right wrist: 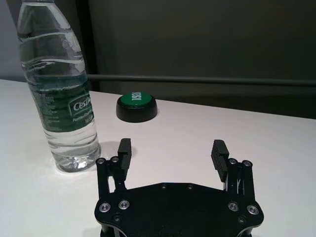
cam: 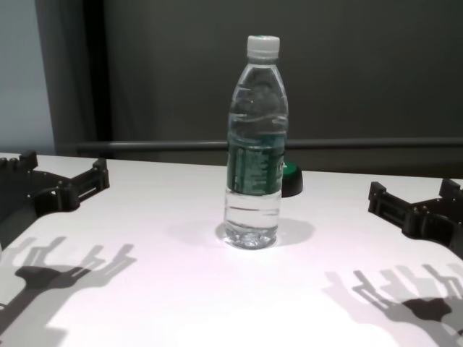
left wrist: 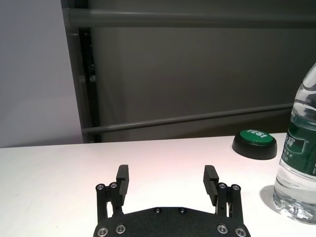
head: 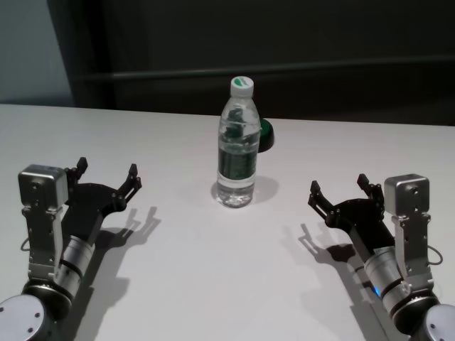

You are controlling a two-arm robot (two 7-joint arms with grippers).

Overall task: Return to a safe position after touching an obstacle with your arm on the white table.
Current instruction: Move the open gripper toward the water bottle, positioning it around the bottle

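clear water bottle (head: 237, 145) upright at centre of white desk (head: 178, 284), white screw cap, dark green label band, water inside, green-topped black button (head: 265, 135) just behind it, left gripper (head: 106, 172) released and empty, well left of bottle, right gripper (head: 338, 188) released and empty, well right

The broad white matte desk (head: 178, 284) is seen from above by the head view and from low by the chest view. The tall clear plastic water bottle (cam: 253, 144) is shared by all views, seen closely from each wrist.

Bottle (head: 237, 145) upright between two spread tools, untouched.
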